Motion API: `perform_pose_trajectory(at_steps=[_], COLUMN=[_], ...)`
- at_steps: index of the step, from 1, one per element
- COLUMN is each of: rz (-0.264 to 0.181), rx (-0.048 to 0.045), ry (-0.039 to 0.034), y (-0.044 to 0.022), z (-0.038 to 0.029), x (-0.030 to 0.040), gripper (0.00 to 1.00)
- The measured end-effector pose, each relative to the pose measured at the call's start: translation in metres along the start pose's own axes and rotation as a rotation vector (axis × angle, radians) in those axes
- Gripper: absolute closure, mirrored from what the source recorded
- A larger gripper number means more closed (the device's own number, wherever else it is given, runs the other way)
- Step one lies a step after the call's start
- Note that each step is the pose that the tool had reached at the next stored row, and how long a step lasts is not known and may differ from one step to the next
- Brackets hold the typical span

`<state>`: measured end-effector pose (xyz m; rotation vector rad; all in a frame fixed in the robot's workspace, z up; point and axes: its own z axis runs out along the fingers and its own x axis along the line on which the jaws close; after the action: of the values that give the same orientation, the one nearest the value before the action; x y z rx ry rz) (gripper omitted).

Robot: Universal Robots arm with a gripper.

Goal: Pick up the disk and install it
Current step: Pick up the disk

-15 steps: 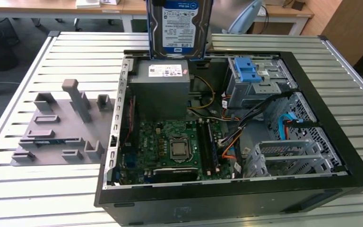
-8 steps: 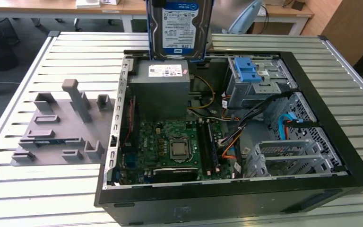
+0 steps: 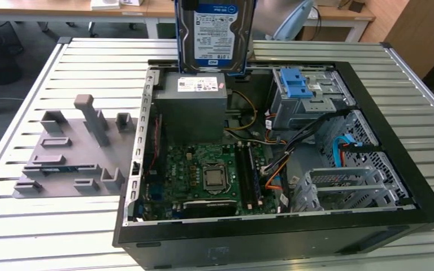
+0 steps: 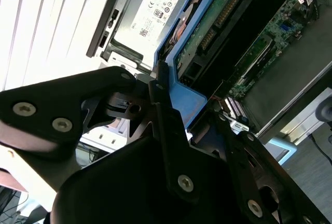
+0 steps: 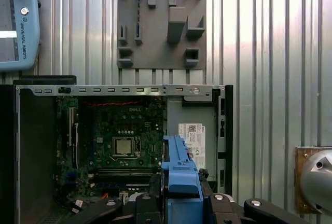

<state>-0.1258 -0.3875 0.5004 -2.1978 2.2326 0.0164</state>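
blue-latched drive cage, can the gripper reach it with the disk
Probably yes: the gripper holds the disk above the open case, and nothing covers the cage from above; cables lie just beside it.

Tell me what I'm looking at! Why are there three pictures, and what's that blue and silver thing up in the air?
This is a robot working on a computer. One picture comes from a camera standing off to the side. The other two come from cameras riding near the robot's wrist, so they look past its hand. The black pieces in the first wrist view are that hand, squeezing the disk, a silver drive in a blue frame. In the exterior view the disk hangs in the air, seemingly over the grey power box of the open black computer case. Inside the case you can see the green circuit board. The case sits on a slatted metal table, beside a grey holder with pegs.
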Motion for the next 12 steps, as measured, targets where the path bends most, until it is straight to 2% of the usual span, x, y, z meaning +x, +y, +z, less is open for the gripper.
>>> perform_pose_trajectory(at_steps=[12], rz=[0.0], rx=[-0.0001], ry=[0.0006], y=[-0.0001], z=[0.0], x=[0.0032], gripper=[0.64])
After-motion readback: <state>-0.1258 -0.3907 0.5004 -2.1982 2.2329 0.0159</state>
